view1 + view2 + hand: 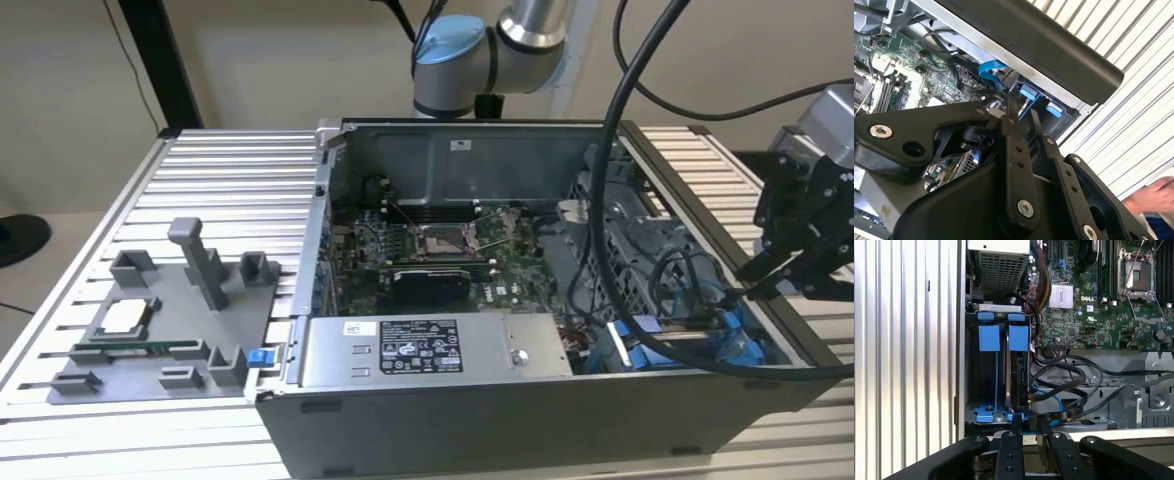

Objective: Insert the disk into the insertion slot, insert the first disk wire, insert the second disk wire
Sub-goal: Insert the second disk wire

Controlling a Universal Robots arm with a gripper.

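In the first wrist view the insertion slot (985, 390) is a grey bay with blue tabs and two compartments. The compartment nearer the board holds the disk (1020, 375), seen edge-on under a blue tab; the other is empty. A thin blue wire (1055, 401) and black wires (1064, 371) loop beside the disk's end. My gripper (1030, 421) hovers over that end of the bay, jaws drawn nearly together; I cannot tell whether anything thin is pinched. In the exterior view the gripper (763, 285) hangs over the case's right wall, above the blue rails (651, 340). The second wrist view shows the gripper (1020, 116) above blue tabs (1030, 93).
The open computer case lies on a ribbed metal table (227, 170). A grey power supply (414, 348) sits at its front, the motherboard (427, 250) behind. A thick black cable (621, 200) drapes across the case. A grey fixture plate (160, 330) lies on the exterior view's left. A person's hand (1149, 197) is nearby.
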